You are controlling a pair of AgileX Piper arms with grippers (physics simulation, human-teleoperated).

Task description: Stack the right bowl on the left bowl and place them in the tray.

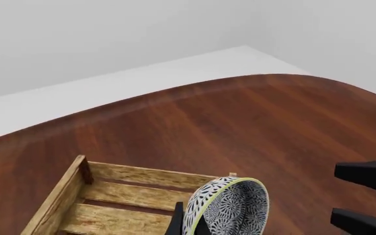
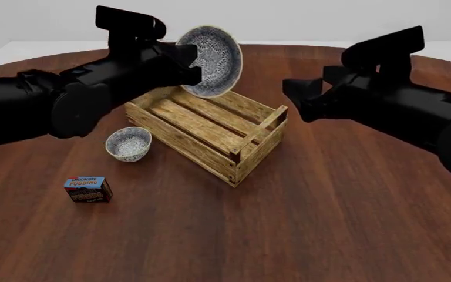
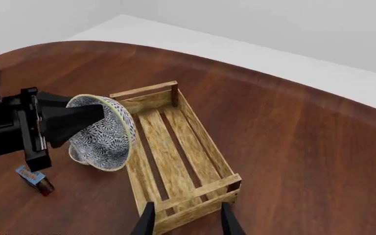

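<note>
Right bowl (image 2: 209,59): up in the air, tipped almost onto its edge, speckled inside facing the front camera. Pinched at the rim by the left gripper (image 2: 190,71), one finger inside and one outside as far as the right wrist view shows. Hanging over the far left end of the tray (image 2: 180,143), not touching the wood anywhere visible.

Same bowl (image 1: 234,208) seen from the left wrist camera: yellowish rim edge-on, patterned hollow turned sideways, with slats of the tray (image 1: 57,200) beneath it and a dark finger poking up beside it.

Left bowl (image 2: 128,143): sitting upright on the table (image 2: 327,223), just beside the tray's left long side, near but not touching from what can be made out. Nothing in it. So not stacked yet, lol.

Tray lying at an angle across the middle of the table, nothing resting on its slats.

Right gripper (image 2: 296,97): hovering off the tray's right end, fingers spread apart, nothing between them. Clear enough from its own camera, both fingertips of the right gripper (image 3: 186,220) wide apart above the near end bar of the tray (image 3: 207,142), with the held bowl (image 3: 106,132) beyond.

Also a little blue-topped pudding box (image 2: 88,189) in front of the left bowl, well apart from everything else
</note>
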